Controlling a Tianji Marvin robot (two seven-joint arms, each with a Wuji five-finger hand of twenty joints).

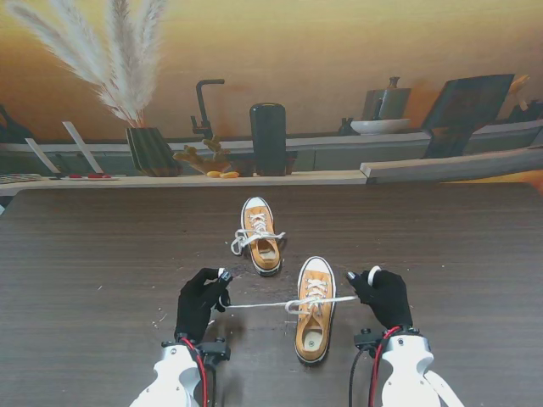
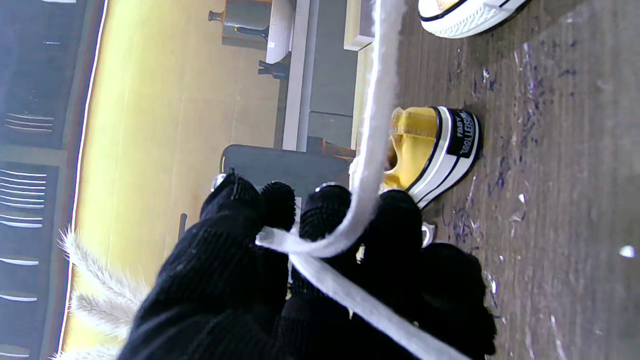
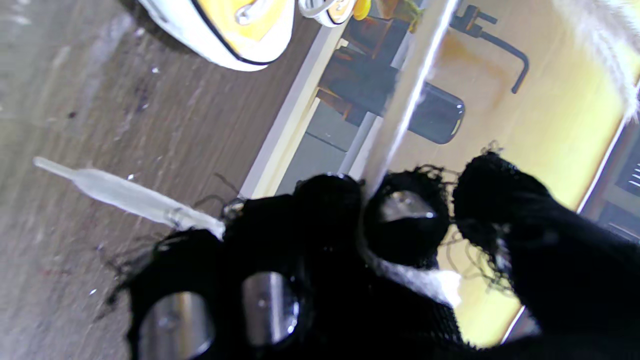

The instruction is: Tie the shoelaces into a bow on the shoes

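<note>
Shoelaces [image 1: 263, 303] are stretching sideways from the nearer shoe [image 1: 314, 309] on the desk [image 1: 85, 254]. I am pinching one end in each robot hand, left [image 1: 200, 303] and right [image 1: 386, 297]. Pulling harder risks dragging the light shoe or slipping the lace from my fingers [image 2: 325, 210].

kitchen mock-up | printed backdrop [image 1: 339, 51]: faucet [image 1: 204, 106], counter [image 1: 339, 153]

The black heel patch [image 2: 461, 134] of the yellow shoe [image 2: 425, 150] carries white lettering, too blurred to read.
</note>
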